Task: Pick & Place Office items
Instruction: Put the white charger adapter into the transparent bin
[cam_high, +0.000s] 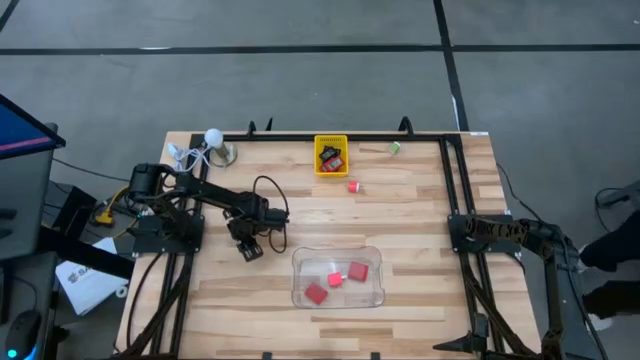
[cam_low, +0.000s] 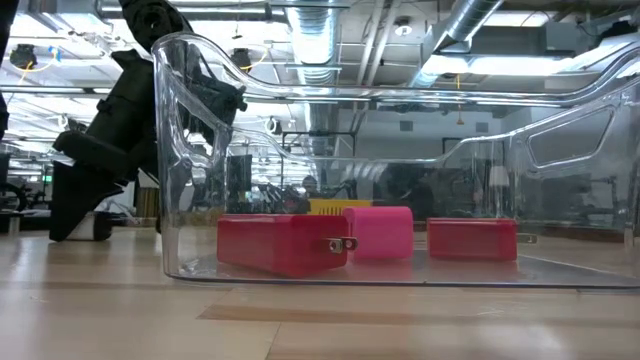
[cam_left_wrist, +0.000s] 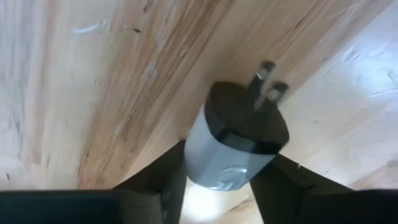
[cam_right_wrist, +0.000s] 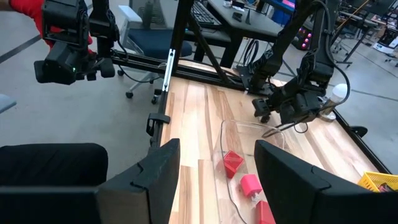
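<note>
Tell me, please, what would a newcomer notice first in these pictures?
Probably the clear tray at the table's front centre, with three red and pink blocks lying in it. Next, the left gripper just to the tray's left, its fingers closing on a black and grey plug with two prongs. Then the yellow basket at the far edge, with a red block loose beside it; the right gripper waits open at the table's right side.

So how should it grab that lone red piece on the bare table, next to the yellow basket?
From straight above, fingers closing on two opposite flat sides of the red piece. It looks blocky, with open wood all round, and the yellow basket stands apart from it.
</note>
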